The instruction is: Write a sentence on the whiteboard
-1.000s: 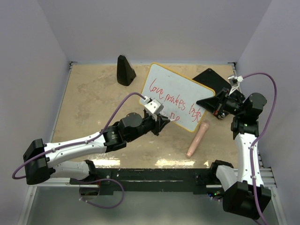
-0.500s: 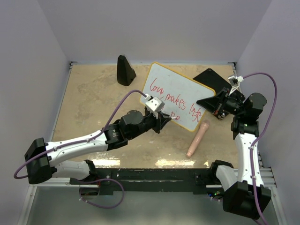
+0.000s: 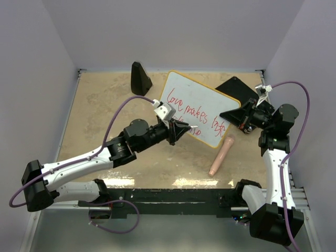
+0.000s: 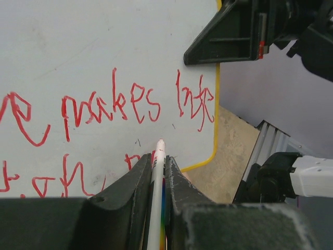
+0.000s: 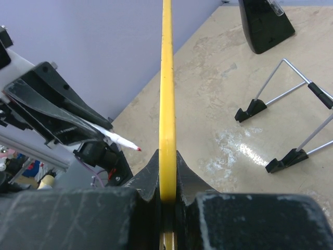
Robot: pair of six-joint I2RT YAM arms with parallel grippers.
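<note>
The whiteboard (image 3: pixel 195 94), white with a yellow rim, stands tilted at the table's back middle. The sentence (image 3: pixel 195 113) runs across it in red: a top line and the start of a lower one (image 4: pixel 67 174). My left gripper (image 3: pixel 181 130) is shut on a white marker (image 4: pixel 157 169), whose red tip (image 5: pixel 137 149) sits a little off the board's face, near the lower line's end. My right gripper (image 5: pixel 166 159) is shut on the board's yellow rim (image 5: pixel 166 78), at the right edge (image 3: pixel 234 115).
A black wedge (image 3: pixel 140 79) stands at the back left. A silver wire stand (image 5: pixel 283 107) lies behind the board. A pale pink stick-shaped object (image 3: pixel 221 155) lies on the table under the board's right corner, near my right arm.
My left arm has moved slightly up, taking the marker tip away from the lower line. The right gripper and the board have not moved.
</note>
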